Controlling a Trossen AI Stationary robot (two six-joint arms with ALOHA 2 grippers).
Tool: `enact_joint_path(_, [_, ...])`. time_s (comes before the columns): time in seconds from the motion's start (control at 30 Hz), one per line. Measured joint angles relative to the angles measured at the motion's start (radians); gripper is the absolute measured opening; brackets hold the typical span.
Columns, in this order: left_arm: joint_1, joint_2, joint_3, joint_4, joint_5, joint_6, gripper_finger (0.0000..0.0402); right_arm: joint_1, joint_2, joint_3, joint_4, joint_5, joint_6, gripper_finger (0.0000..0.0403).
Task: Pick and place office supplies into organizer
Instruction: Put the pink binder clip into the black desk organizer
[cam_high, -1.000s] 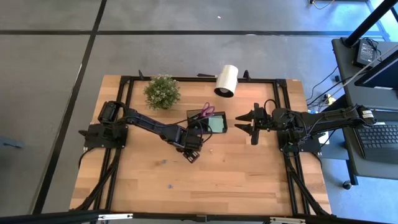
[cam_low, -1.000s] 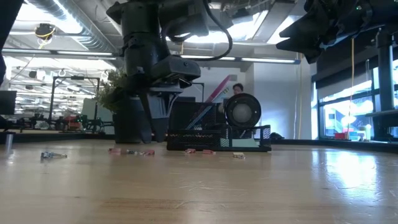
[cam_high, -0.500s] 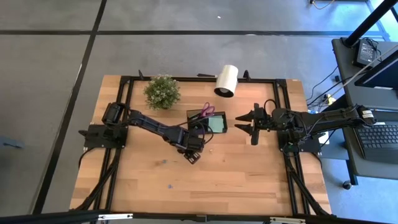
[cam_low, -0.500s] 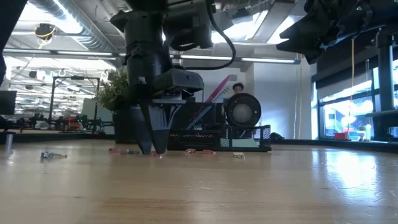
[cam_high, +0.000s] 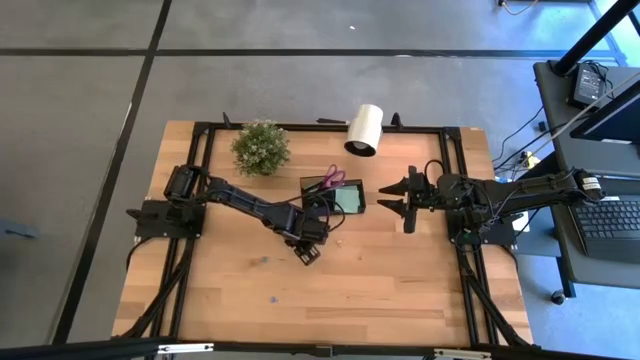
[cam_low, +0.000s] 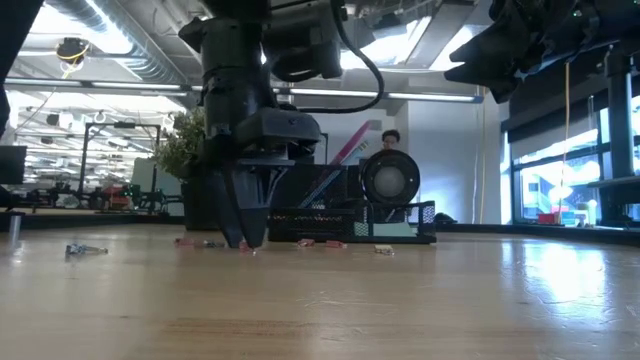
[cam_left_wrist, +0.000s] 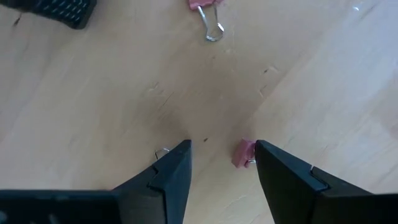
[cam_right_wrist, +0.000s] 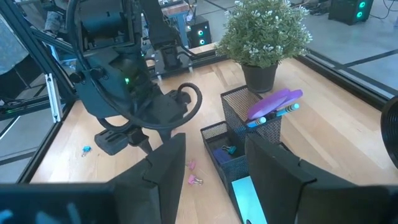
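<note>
On wooden table (cam_high: 380, 290), left gripper (cam_left_wrist: 221, 163) spread empty beside pink clip (cam_left_wrist: 243, 153)

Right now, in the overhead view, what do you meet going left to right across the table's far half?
Potted plant → left gripper, open, down at the table → black organizer holding purple scissors → white lamp → right gripper, waiting.

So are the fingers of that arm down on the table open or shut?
Open. The left gripper shows bare wood between its fingers, with a small pink clip just inside one finger, not yet pinched.
</note>
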Motion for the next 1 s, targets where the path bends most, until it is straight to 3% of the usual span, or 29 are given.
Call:
enact_joint_path(0.4, [-0.031,0.001,-0.001,-0.002,0.007,0.270,0.0171,0.000,0.000,0.000,0.000,0.000,0.000,0.0171])
enact_joint_path(0.73, [-0.039,0.001,-0.002,-0.002,0.009,0.316,0.0171,0.000,0.000,0.000,0.000,0.000,-0.002,0.0171])
enact_joint_path(1.0, [-0.044,-0.011,0.047,-0.025,-0.003,0.484,0.0171,0.000,0.000,0.000,0.000,0.000,-0.001,0.0171])
